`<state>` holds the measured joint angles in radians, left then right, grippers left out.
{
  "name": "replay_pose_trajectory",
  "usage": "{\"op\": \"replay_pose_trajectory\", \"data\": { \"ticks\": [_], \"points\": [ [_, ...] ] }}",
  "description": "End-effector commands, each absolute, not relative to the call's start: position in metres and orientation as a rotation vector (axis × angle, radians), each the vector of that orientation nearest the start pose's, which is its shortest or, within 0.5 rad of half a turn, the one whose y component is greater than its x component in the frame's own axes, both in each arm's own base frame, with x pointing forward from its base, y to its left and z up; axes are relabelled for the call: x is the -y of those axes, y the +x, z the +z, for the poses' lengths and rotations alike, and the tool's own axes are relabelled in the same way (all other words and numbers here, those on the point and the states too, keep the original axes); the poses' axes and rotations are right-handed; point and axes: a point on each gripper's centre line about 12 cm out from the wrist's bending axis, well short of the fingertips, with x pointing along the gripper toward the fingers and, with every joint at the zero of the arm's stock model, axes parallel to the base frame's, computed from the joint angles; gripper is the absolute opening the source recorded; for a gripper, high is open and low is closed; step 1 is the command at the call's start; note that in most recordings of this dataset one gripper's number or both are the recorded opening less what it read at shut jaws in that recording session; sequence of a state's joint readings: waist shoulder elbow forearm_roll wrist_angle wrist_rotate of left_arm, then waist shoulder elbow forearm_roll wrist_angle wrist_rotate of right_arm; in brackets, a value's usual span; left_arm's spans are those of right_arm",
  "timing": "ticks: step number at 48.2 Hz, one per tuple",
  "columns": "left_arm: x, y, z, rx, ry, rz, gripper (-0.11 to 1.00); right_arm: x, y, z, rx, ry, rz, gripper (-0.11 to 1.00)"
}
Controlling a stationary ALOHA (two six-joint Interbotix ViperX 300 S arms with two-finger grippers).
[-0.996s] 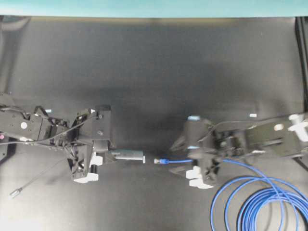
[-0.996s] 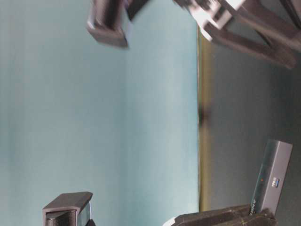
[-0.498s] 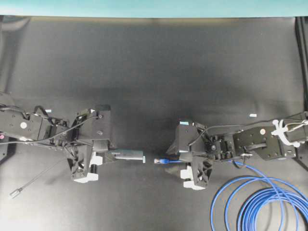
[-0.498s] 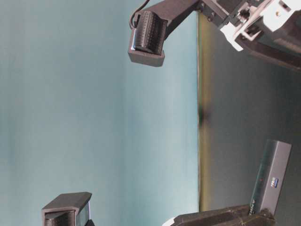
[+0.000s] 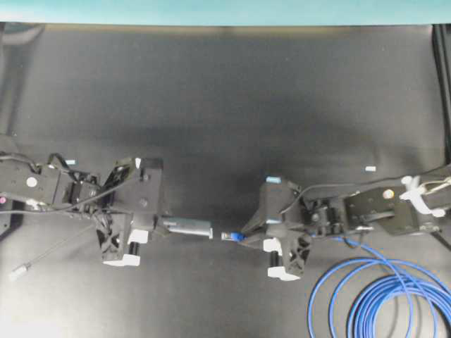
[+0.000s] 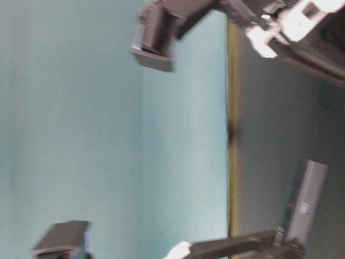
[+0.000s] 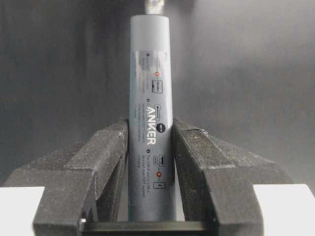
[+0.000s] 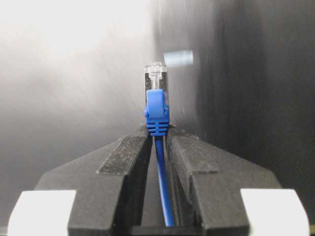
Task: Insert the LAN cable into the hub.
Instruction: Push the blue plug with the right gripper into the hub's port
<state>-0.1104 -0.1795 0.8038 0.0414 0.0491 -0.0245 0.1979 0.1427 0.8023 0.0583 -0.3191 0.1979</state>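
Both items are gripped: hub point(image 7: 150, 123) by left gripper point(image 7: 150, 172), LAN cable point(image 8: 157, 110) by right gripper point(image 8: 158, 167); misalignment could jam the plug.

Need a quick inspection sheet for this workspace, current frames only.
Surface: dark table.
Job's things: hub and LAN cable's plug face each other, small gap, not inserted.
Clutter: small light scrap on the right.
Grippers: left pincer shut on hub; right pincer shut on LAN cable behind the plug.
Cables: blue loops at lower right; thin grey cable at lower left.
Surroundings: teal wall.
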Motion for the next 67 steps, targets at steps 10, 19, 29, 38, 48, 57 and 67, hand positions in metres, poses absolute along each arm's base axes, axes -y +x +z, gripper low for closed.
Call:
{"op": "replay_pose_trajectory", "data": {
  "ticks": [10,19,29,38,48,57,67],
  "points": [
    [0.039,0.356,0.202,-0.671,0.099,-0.122,0.28,-0.07,0.362,0.123,-0.602,0.19,0.097,0.1],
    [0.039,0.362,0.201,-0.698,0.102,-0.121,0.28,-0.071,0.367,0.126,-0.585,0.186,0.1,0.1],
    [0.039,0.363,0.199,-0.706,0.103,-0.121,0.28,-0.071,0.369,0.128,-0.576,0.183,0.101,0.1],
    [0.039,0.364,0.199,-0.707,0.103,-0.121,0.28,-0.071,0.372,0.129,-0.565,0.183,0.102,0.1],
    [0.039,0.368,0.199,-0.714,0.103,-0.119,0.28,-0.072,0.374,0.131,-0.559,0.182,0.104,0.1],
    [0.04,0.373,0.2,-0.735,0.104,-0.118,0.28,-0.069,0.374,0.131,-0.558,0.185,0.097,0.1],
    [0.04,0.374,0.2,-0.734,0.104,-0.118,0.28,-0.064,0.376,0.132,-0.548,0.189,0.086,0.1]
  ]
}}
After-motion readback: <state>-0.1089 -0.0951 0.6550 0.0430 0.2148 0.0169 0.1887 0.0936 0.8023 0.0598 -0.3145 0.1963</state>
